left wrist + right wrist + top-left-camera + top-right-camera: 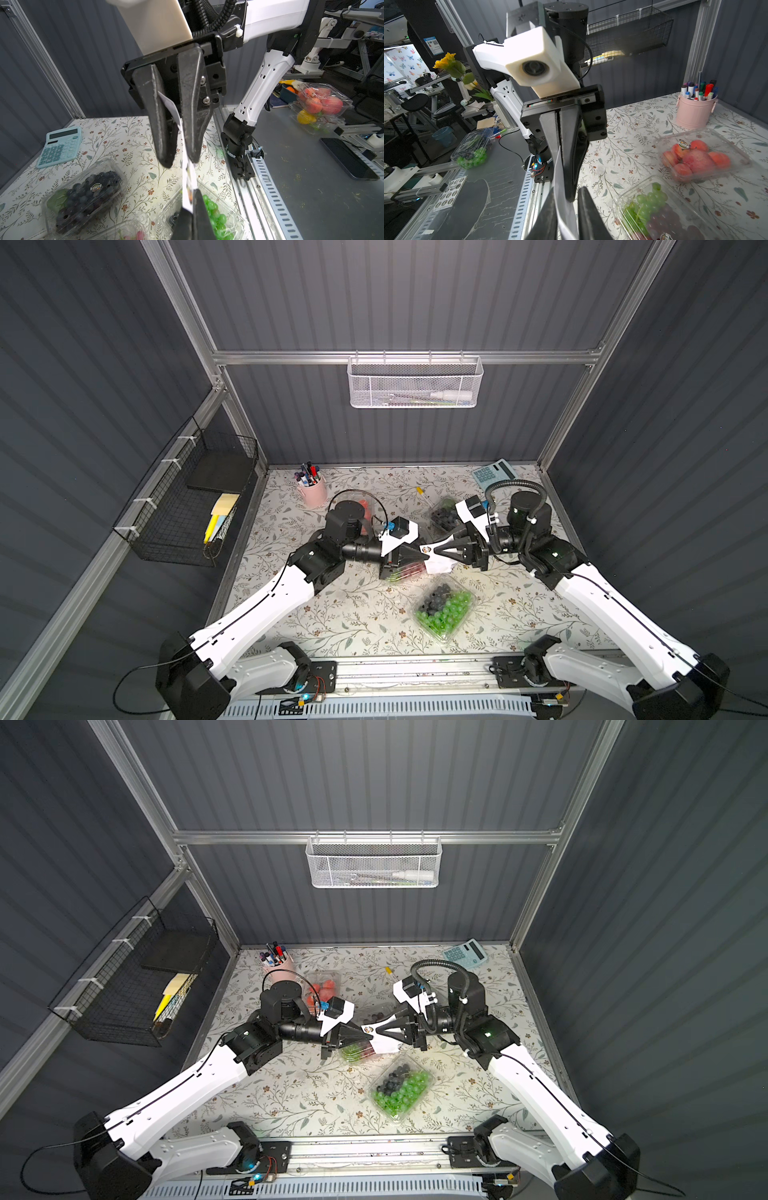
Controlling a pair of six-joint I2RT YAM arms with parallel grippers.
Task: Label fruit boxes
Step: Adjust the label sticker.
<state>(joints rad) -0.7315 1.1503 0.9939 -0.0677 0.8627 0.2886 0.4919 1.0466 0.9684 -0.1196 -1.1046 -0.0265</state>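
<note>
The left gripper [567,195] and right gripper [179,161] meet tip to tip above the middle of the floral-patterned tabletop [332,614]. A white sticker sheet [190,187] is stretched between them. The left gripper's fingers are pressed together on one end of the sheet. The right gripper's fingers stand narrowly parted with the sheet running between them; whether either pad touches the paper is hard to tell.

Directly under the grippers lies the clear plastic clamshell box of green and red grapes [355,1052], partly hidden. The clear clamshell box of green grapes with dark berries [444,610] sits close by toward the front, one corner close to the aluminium front rail [415,672]. The clear clamshell box of blueberries [83,195] lies behind the right gripper. The clear clamshell box of peaches [324,990] lies behind the left wrist.

A pale blue calculator [494,475] rests in the back right corner, and a pink cup of marker pens [311,489] stands near the back left. Bare floral surface shows along the front left, between the left arm and the front box, and at the back centre.
</note>
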